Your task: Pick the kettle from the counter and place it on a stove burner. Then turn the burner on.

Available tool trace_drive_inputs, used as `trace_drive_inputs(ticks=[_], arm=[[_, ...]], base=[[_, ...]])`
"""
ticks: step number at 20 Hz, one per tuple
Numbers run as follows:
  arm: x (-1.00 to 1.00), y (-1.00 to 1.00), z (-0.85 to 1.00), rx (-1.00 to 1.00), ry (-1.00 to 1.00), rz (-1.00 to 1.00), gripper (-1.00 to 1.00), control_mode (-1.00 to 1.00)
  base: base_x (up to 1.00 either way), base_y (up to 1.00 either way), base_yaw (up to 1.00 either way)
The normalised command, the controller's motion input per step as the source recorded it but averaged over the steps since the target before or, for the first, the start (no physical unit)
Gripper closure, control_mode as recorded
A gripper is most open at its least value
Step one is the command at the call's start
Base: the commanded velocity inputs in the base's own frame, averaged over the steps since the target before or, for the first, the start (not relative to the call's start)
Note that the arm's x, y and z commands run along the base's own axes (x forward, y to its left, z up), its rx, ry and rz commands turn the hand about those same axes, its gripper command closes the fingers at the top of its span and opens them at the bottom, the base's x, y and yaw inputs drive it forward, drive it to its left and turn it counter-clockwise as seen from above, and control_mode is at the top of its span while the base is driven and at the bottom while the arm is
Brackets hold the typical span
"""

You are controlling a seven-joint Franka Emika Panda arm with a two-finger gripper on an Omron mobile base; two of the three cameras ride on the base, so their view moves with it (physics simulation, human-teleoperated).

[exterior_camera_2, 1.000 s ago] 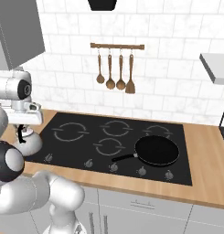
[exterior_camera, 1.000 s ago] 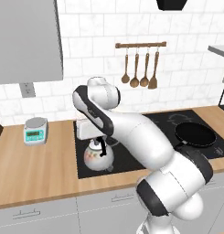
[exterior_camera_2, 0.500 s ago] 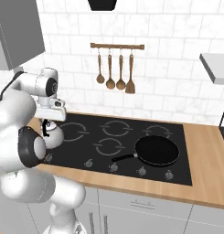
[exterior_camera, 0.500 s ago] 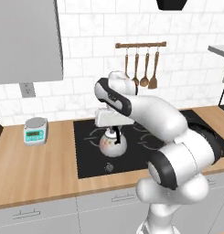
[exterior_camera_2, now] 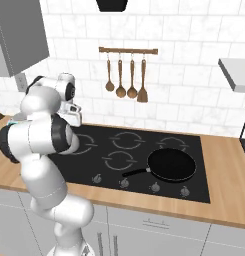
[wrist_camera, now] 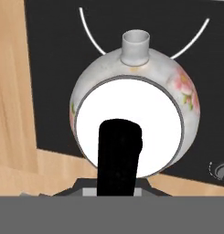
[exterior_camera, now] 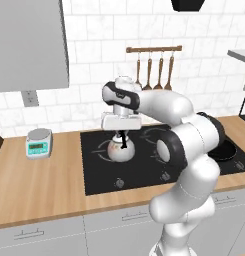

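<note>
The whitish floral kettle (exterior_camera: 120, 149) hangs from my gripper (exterior_camera: 122, 134), which is shut on its black arched handle (wrist_camera: 118, 155). It is low over the left part of the black cooktop (exterior_camera: 94, 170). I cannot tell whether its base touches the glass. In the hand view the kettle (wrist_camera: 177, 91) sits over the grey arcs of the stove burner (wrist_camera: 89, 33), spout pointing away. In the right base view my own arm hides the kettle, and part of the burner ring (exterior_camera_2: 88, 145) shows beside it. The wood counter (exterior_camera: 39, 185) lies to the left.
A teal-faced scale (exterior_camera: 38, 142) stands on the counter at the left. A black frying pan (exterior_camera_2: 171, 165) occupies the cooktop's front right. Control knobs (exterior_camera_2: 124, 183) line the cooktop's front edge. Wooden utensils (exterior_camera_2: 126, 75) hang on the wall rail behind.
The arm has carried the kettle right and back from the cooktop's front left edge to over the left burner ring. The gripper stayed shut on the handle.
</note>
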Motion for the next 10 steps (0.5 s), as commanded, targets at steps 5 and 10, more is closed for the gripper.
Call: trace_drive_inputs(ticks=[5, 10], arm=[[0.05, 0.00, -0.46, -0.03, -0.12, -0.03, 1.00, -1.00], [0.13, -0.02, -0.12, 0.00, -0.18, -0.02, 1.00, -1.00]], base=[[0.00, 0.00, 0.00], [0.00, 0.00, 0.00]])
